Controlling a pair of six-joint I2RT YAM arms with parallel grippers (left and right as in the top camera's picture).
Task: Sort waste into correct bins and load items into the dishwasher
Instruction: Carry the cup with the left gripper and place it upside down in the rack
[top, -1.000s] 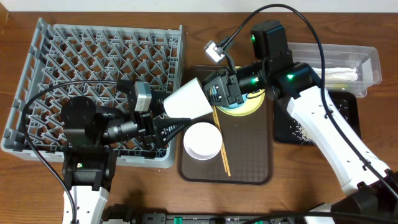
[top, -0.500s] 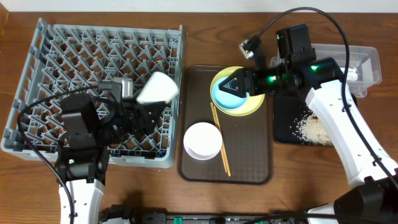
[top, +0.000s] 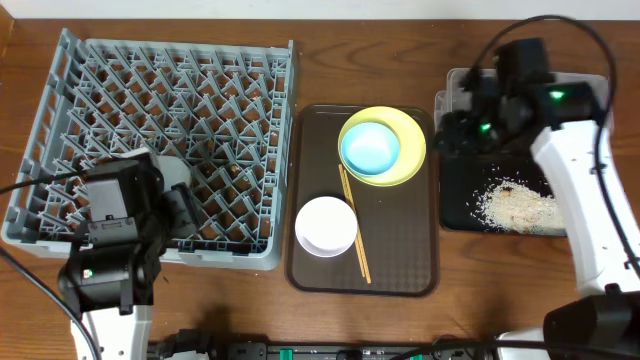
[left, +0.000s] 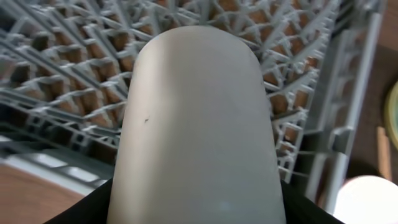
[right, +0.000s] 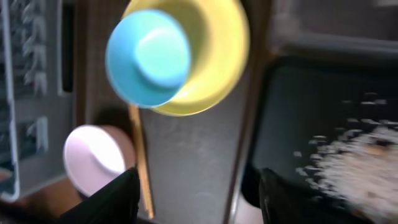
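**Wood, Plastic and Gloss Across the Table**

The table (top: 350, 60) is showing varnished wood grain. The dish rack (top: 170, 100) is looking like matt grey plastic. The serving tray (top: 400, 250) is showing a finely textured brown surface. The plate (top: 412, 150), blue bowl (top: 370, 148) and white bowl (top: 326, 225) are gleaming smoothly. The cup (left: 199, 124) is looking smooth and matt. The chopsticks (top: 362, 260) are showing bare wood.

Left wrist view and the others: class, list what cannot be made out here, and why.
1. Left gripper's grip: the white cup fills the left wrist view; overhead, the left arm covers it.
2. Clear tub contents: overhead, the right arm covers them.
3. Rice scraps: right wrist view, blurred.
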